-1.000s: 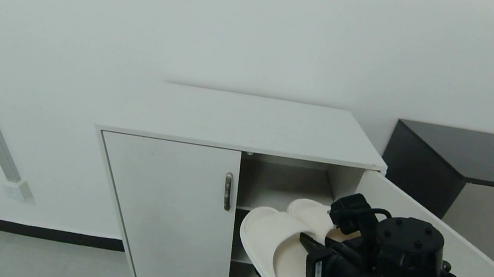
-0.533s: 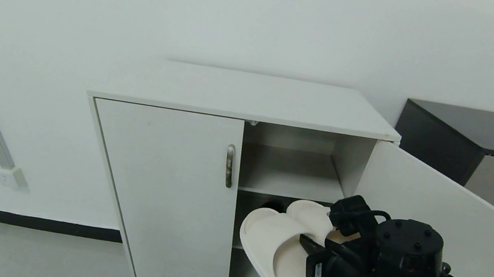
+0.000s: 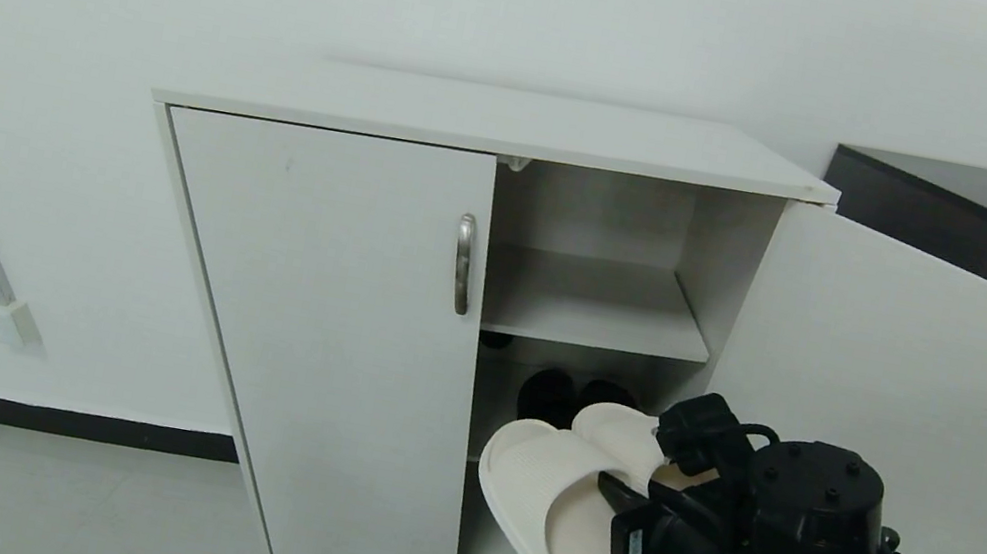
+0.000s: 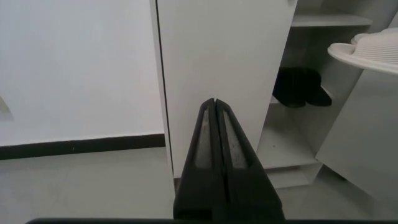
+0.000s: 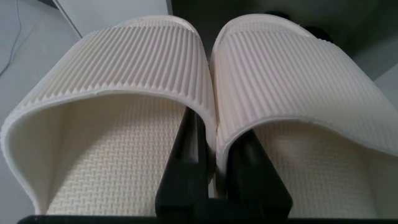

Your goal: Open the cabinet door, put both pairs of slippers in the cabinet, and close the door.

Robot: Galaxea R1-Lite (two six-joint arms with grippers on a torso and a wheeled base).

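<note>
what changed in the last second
The head camera seems to have sunk, so the whole view shifted: the cabinet sits higher in it, and the black slippers low inside it now show. The right gripper stays shut on the white slippers; the right door stays open, the left door shut.

Held slippers (image 3: 541, 499) sit before the open cabinet (image 3: 320, 338); 1 other pair (image 3: 549, 394) lies inside, below the shelf (image 3: 589, 309).

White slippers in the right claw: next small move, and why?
Probably ease the right claw forward, carrying the white slippers into the cabinet: the door stands open, the pair hangs just outside, black slippers already lie inside.
</note>
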